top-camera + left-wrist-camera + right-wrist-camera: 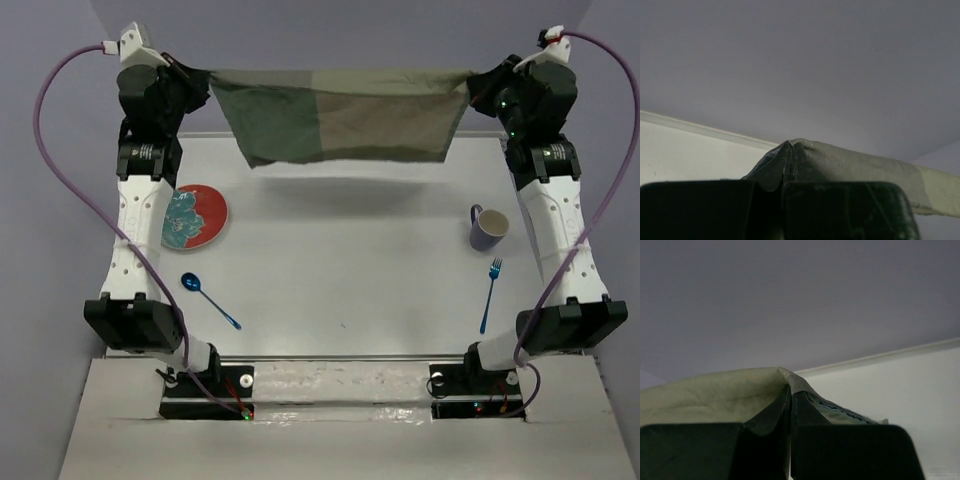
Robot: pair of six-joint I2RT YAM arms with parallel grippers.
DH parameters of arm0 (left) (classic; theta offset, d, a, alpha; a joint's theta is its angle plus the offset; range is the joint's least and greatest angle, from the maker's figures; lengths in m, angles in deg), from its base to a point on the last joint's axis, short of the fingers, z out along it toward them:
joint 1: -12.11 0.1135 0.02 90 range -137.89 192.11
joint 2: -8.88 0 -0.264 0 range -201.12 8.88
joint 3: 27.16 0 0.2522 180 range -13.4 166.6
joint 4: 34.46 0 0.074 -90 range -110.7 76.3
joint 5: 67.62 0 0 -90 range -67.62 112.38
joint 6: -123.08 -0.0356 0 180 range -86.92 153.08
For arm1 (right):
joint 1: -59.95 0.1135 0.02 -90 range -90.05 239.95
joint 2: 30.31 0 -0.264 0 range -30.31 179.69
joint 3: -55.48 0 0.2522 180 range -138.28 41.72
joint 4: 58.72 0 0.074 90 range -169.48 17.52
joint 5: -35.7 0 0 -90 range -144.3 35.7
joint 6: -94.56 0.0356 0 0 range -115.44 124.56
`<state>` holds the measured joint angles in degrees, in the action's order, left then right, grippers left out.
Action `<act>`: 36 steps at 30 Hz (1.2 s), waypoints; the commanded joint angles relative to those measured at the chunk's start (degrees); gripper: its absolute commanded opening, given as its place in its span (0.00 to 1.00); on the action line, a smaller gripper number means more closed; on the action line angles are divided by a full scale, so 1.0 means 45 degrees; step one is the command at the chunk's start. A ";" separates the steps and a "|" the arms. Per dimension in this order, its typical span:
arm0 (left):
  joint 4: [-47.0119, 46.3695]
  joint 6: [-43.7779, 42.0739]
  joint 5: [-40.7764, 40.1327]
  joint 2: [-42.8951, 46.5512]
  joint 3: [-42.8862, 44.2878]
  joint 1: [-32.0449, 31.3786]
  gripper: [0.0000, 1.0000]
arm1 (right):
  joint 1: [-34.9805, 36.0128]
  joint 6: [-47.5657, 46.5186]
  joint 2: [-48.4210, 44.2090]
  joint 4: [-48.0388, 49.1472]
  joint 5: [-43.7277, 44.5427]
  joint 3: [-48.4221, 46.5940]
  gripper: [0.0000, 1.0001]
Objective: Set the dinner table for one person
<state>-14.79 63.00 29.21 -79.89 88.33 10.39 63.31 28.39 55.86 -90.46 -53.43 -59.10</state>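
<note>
Plainly, little was done: the left tool (783,186) and the right tool (791,426) each clenched a corner of the placemat (340,115), stretched in the air over the table's (340,270) far end; plate (200,215), spoon (209,299), mug (488,228) and fork (490,294) lay at its sides, unarranged.

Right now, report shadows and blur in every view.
Top external: sharp, evenly lit; the hanging placemat casts a soft shadow on the dinner table below. Left wrist: the left pincer is a dark, blurred mass, the placemat fold clearer. Right wrist: the right pincer likewise dark and soft.
</note>
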 commanded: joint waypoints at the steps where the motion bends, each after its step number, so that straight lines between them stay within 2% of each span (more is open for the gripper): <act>1: -0.0784 -0.0436 0.0299 0.2513 -0.0921 0.0284 0.00 | -0.0062 -0.0043 -0.1432 0.0713 -0.0971 -0.0630 0.00; 2: -0.1038 -0.0417 0.0279 0.2926 -0.1740 0.0284 0.00 | -0.0062 0.0054 -0.1686 0.0849 -0.1070 -0.0063 0.00; 3: -0.1698 -0.0378 0.0260 0.3375 -0.3527 0.0284 0.00 | -0.0062 0.0229 -0.2268 0.1024 -0.1245 0.1470 0.00; 5: -0.2249 -0.0202 0.0259 0.4543 -0.5468 0.0284 0.00 | -0.0062 0.0579 -0.2877 0.1902 -0.1597 0.3331 0.00; 6: -0.2754 -0.0008 0.0376 0.4919 -0.7315 0.0380 0.00 | -0.0062 0.0660 -0.3266 0.2466 -0.1714 0.5178 0.00; 8: -0.3206 0.0208 0.0590 0.5818 -0.9083 0.0927 0.00 | -0.0062 0.0835 -0.3504 0.2977 -0.2163 0.6945 0.00; 9: -0.3730 0.0344 0.0746 0.6072 -1.0774 0.0986 0.00 | -0.0062 0.1068 -0.3621 0.3540 -0.2261 0.8636 0.00; 11: -0.4183 0.0695 0.0923 0.6426 -1.2673 0.1064 0.00 | -0.0062 0.1400 -0.3622 0.4283 -0.2554 1.0208 0.00; 14: -0.4983 0.1533 0.1723 0.6543 -1.4340 0.1046 0.00 | 0.0192 0.1559 -0.3331 0.5029 -0.2829 1.2355 0.00; 17: -0.5744 0.1868 0.1860 0.6582 -1.6389 0.1065 0.00 | 0.0348 0.1598 -0.2998 0.5108 -0.2499 1.3531 0.00; 27: -0.5689 0.1810 0.1802 0.7987 -1.8951 0.1006 0.00 | 0.0348 0.2358 -0.4440 0.4191 -0.1579 1.5800 0.00; 36: -0.4559 0.1926 0.1706 0.9861 -1.9658 0.0773 0.00 | 0.0348 0.3198 -0.7798 0.2005 -0.0915 1.7324 0.00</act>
<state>-35.99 71.21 36.97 -40.26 0.12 14.85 64.53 40.33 26.64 -78.19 -60.30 17.18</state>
